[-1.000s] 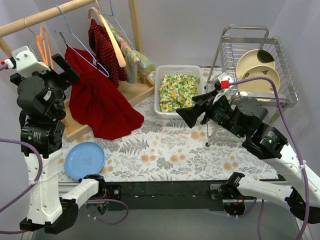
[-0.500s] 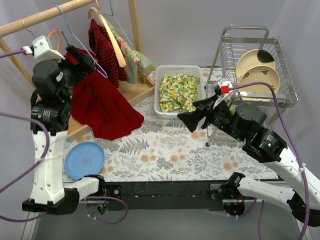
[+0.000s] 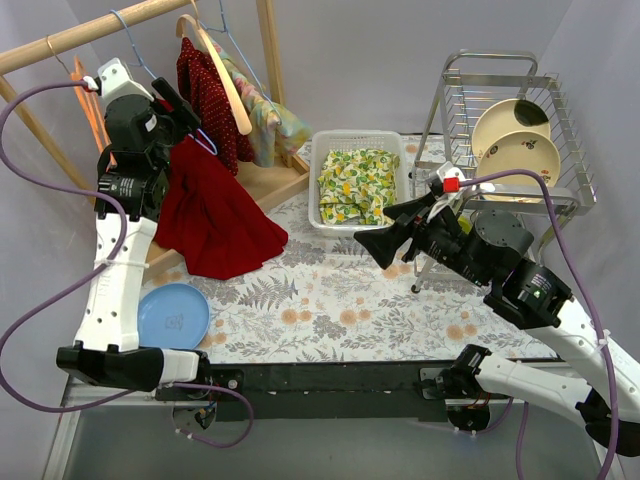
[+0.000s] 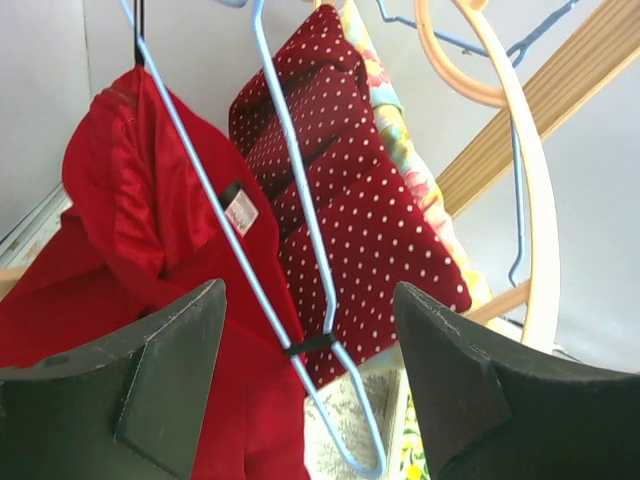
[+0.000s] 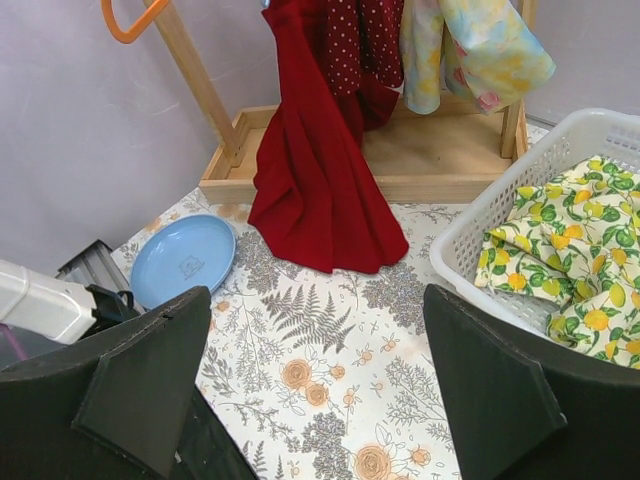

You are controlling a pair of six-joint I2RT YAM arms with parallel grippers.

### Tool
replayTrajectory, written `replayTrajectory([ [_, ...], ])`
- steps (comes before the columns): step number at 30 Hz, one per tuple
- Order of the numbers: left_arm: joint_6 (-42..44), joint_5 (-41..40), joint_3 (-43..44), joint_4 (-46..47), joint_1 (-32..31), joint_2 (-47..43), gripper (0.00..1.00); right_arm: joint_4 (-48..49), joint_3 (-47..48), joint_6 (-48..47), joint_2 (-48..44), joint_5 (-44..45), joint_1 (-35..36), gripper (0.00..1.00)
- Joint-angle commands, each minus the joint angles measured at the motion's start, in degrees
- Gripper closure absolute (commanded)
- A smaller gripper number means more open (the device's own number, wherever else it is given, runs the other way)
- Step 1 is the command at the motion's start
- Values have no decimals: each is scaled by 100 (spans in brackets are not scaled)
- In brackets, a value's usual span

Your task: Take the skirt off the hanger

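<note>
While the left gripper (image 3: 181, 106) gaped empty at the rail (image 3: 60, 40), the one red skirt (image 3: 215, 215) hung just ahead and below it, long axis dropping from its one blue hanger (image 4: 290, 160). The right gripper (image 3: 378, 240), likewise spread and empty, sat well apart, leaving the left one nearer.

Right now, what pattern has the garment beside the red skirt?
The garment is dark red with white dots; clearest in left wrist view.
</note>
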Motion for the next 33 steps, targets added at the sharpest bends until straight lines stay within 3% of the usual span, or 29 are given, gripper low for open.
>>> replayTrajectory([
  [1, 238, -63, 125, 393, 20, 310, 34, 378, -32, 18, 1, -39, 11, 6],
  [12, 502, -134, -112, 788, 20, 470, 49, 335, -32, 9, 54, 40, 11, 6],
  [22, 537, 51, 142, 921, 20, 592, 84, 255, 74, -26, 142, 58, 11, 6],
  [25, 572, 51, 222, 824, 20, 628, 98, 255, 82, -44, 116, 93, 20, 6],
  [33, 783, 165, 538, 780, 20, 435, 100, 238, 144, -61, 116, 32, 11, 6],
])
